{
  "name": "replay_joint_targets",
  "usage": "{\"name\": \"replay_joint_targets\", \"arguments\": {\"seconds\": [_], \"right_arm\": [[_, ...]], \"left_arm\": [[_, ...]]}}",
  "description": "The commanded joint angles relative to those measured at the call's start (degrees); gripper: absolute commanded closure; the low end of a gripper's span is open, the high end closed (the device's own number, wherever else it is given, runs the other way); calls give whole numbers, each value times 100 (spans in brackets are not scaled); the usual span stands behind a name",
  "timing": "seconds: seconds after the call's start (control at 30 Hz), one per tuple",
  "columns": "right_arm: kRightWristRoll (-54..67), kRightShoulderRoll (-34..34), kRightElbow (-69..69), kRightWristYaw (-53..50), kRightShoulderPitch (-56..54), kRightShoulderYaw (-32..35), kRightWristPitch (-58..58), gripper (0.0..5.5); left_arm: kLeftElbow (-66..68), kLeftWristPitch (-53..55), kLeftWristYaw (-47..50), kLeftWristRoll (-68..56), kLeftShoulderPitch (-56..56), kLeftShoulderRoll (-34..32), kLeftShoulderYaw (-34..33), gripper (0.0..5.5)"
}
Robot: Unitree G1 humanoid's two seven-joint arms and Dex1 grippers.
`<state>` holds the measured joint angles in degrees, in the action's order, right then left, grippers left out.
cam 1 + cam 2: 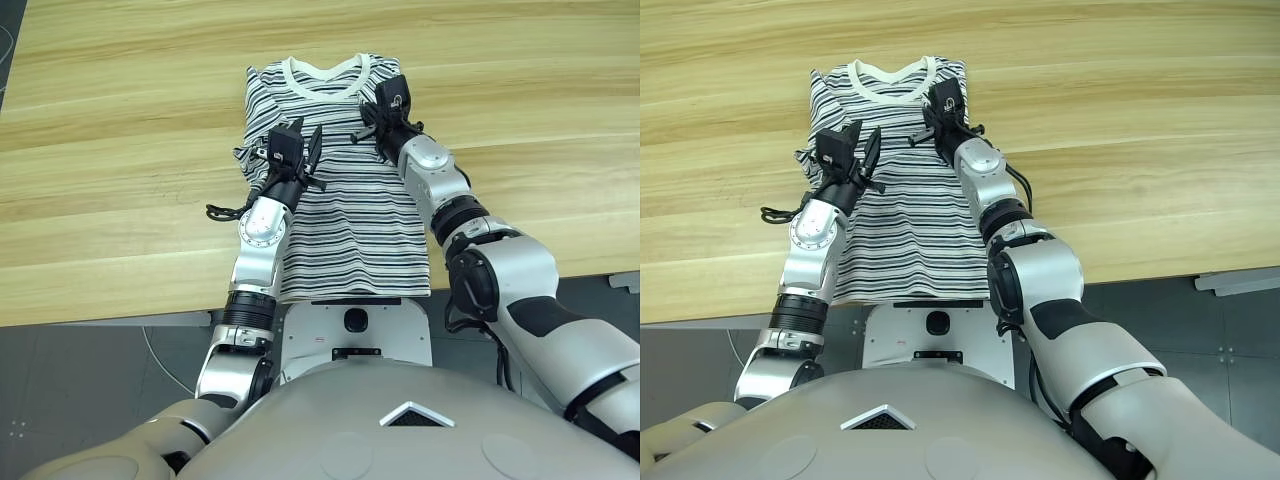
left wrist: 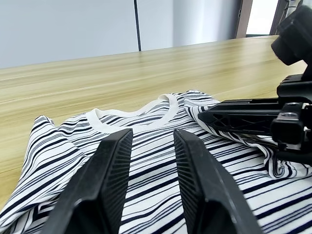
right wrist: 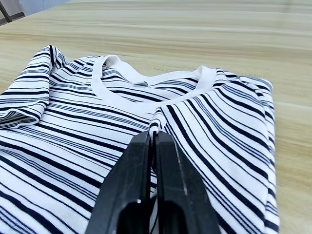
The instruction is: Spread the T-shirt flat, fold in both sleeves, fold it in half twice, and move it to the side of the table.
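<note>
We note the wooden table (image 1: 120,150) spanning the upper part of the left eye view. The striped T-shirt (image 1: 350,230) lies at centre frame, with its collar toward the top, its hem at the table's lower edge, and the sleeve at frame left bunched. The right gripper (image 3: 153,139) is pinched tight on a raised fold of the T-shirt just below the collar. The left gripper (image 2: 152,146) hovers over the cloth at centre left, fingers narrowly parted, holding nothing.

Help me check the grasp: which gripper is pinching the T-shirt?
The right gripper: it is shut on a raised fold of the T-shirt. The left gripper is open, holding nothing.
</note>
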<state>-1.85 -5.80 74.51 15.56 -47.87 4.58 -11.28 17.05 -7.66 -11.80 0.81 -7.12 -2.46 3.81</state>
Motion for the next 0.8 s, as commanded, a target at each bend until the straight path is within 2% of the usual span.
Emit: {"name": "replay_joint_targets", "arguments": {"seconds": [0.03,0.23,0.33,0.43,0.5,0.63,0.73,0.8], "right_arm": [[250,-25,-51,278,-99,215,-125,476],[1196,-63,-378,1619,-84,899,-739,363],[1526,4,-661,2457,19,1021,-939,359],[1606,244,-1096,3005,202,974,-1343,359],[1247,564,-1576,3300,485,620,-2004,359],[698,1612,-3235,4256,1386,-230,-2862,356],[842,2651,-4852,5134,2178,-659,-2166,333],[885,3316,-5829,5585,2728,-883,-1676,327]], "left_arm": [[44,-45,98,-13,-62,47,-14,393],[-13,-91,-38,-125,-64,55,-27,393],[-109,-127,-184,-301,-68,70,-36,393],[-795,-323,-824,-775,1,-89,48,393],[-1623,-627,-1254,-858,-114,-581,-38,393],[-2350,-1864,-1878,1009,-943,-2660,-204,326],[-2396,-2099,-3052,775,-943,-3844,3,285],[-2191,-2195,-3831,513,-725,-4449,227,280]]}}
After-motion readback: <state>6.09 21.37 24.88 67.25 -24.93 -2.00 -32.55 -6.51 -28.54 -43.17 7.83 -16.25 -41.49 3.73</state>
